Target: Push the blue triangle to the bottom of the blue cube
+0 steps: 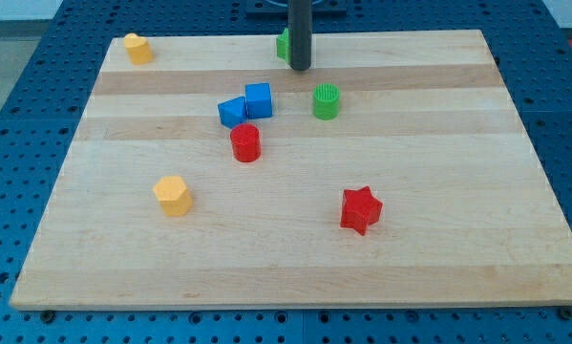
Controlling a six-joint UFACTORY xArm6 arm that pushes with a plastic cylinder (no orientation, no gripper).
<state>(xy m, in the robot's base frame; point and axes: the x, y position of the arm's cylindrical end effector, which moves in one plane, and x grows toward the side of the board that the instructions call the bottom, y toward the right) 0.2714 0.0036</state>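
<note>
The blue cube (259, 99) sits on the wooden board above the middle. The blue triangle (232, 112) touches it on its lower left side. My tip (300, 68) is near the view's top, above and to the right of both blue blocks, well apart from them. It stands right beside a green block (283, 44) that is partly hidden behind the rod.
A red cylinder (245, 143) lies just below the blue triangle. A green cylinder (327, 100) is right of the blue cube. A red star (361, 209) is at lower right. A yellow block (173, 195) is at lower left, another yellow block (137, 48) at top left.
</note>
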